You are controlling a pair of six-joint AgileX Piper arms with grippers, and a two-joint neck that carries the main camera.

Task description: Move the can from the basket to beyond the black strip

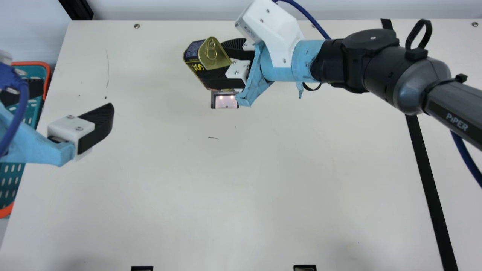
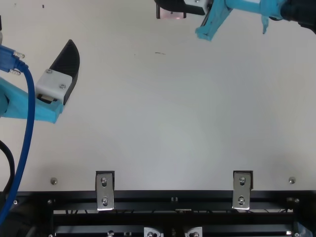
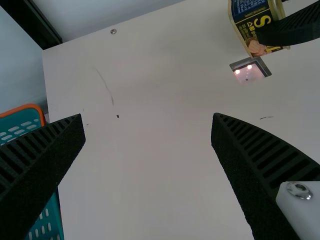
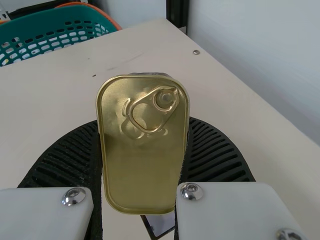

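In the main view, the can, gold-lidded with dark printed sides, is held tilted in my right gripper towards the table's back. The right wrist view has the can's pull-tab lid facing the camera, between both ribbed fingers of my right gripper. My left gripper stands open at the left, near the basket, teal with an orange rim. Nothing is between the fingers of my left gripper in its wrist view. The black strip runs down the table's right side, under my right arm.
A small flat dark-framed piece with a shiny face is just below the can in the main view. The left arm's blue cable hangs at the top view's left. Metal brackets line the table's front edge.
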